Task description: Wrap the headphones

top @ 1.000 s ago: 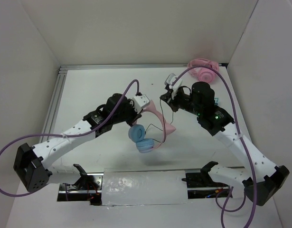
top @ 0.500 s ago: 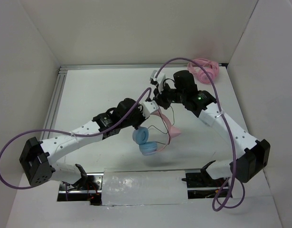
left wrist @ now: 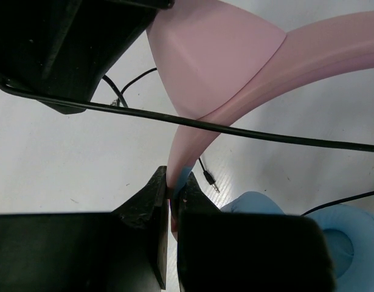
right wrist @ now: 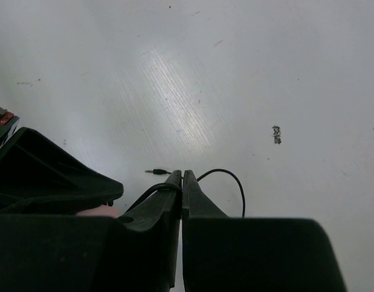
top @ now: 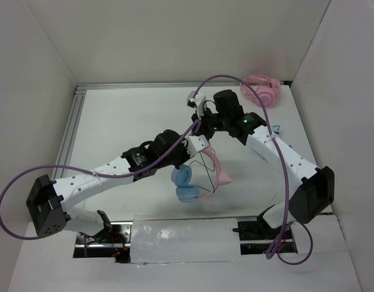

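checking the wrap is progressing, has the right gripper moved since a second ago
Yes. In the top view the right gripper has swung left, farther from the all-pink headphones that lie in the back right corner.

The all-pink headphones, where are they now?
In the top view, the all-pink headphones lie in the far right corner of the table, beyond the right arm and apart from the cat-ear headphones near the middle.
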